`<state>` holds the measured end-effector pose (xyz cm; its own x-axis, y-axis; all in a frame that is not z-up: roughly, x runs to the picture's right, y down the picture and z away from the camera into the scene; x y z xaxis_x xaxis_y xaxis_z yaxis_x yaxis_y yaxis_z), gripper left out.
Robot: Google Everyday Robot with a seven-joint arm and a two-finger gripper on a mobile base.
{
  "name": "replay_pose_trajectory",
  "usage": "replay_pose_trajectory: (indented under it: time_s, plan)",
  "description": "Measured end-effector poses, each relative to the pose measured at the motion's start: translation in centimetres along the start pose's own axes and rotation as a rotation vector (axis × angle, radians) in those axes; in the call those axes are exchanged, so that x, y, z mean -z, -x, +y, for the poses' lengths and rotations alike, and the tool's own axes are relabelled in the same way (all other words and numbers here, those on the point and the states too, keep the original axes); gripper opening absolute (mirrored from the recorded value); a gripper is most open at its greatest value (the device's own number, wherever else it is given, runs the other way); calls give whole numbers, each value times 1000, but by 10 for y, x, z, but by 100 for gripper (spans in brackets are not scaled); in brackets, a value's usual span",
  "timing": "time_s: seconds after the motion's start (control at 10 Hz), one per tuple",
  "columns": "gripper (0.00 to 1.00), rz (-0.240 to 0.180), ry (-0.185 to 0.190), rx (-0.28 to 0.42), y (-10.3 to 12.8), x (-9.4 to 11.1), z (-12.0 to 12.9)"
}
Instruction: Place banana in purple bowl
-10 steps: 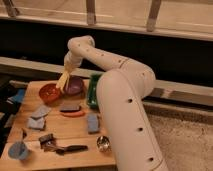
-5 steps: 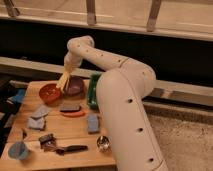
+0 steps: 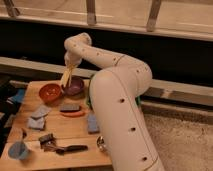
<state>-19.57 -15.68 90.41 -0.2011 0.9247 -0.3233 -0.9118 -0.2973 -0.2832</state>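
- Holding the banana (image 3: 66, 76) is the claw (image 3: 70, 65), which is seen high above the far part of the bench (image 3: 60, 135); its fingers are clamped on the upper end of the fruit, as far as can be judged.
- The banana is hanging down and a little to the left from the claw, tilted, and its lower end is seen between the purple bowl (image 3: 74, 88) and the orange-red bowl (image 3: 50, 92).
- The purple bowl is found just below the claw, slightly to its right side in the camera view; the orange-red bowl is touching it or nearly so, on the left.
- It cannot be told if the low tip of the banana is already inside the purple bowl or only in front of its rim.
- For this step to be done well, the lower end should be brought over the middle of the purple bowl before anything is released, because the neighbour bowl is so near.
- The fruit should be lowered until its tip is resting in the bowl, and only then the fingers should be parted.
- A release from too high is judged risky: a long banana may tip over the shallow rim.
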Motion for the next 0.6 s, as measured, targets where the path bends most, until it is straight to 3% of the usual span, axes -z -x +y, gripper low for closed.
replay_pose_trajectory:
  time_s: [0.2,0.6]
  plan:
    - [9,1,-17,2,0,-3,-1]
    - [48,-9,-41,-14,2,-2,-12]
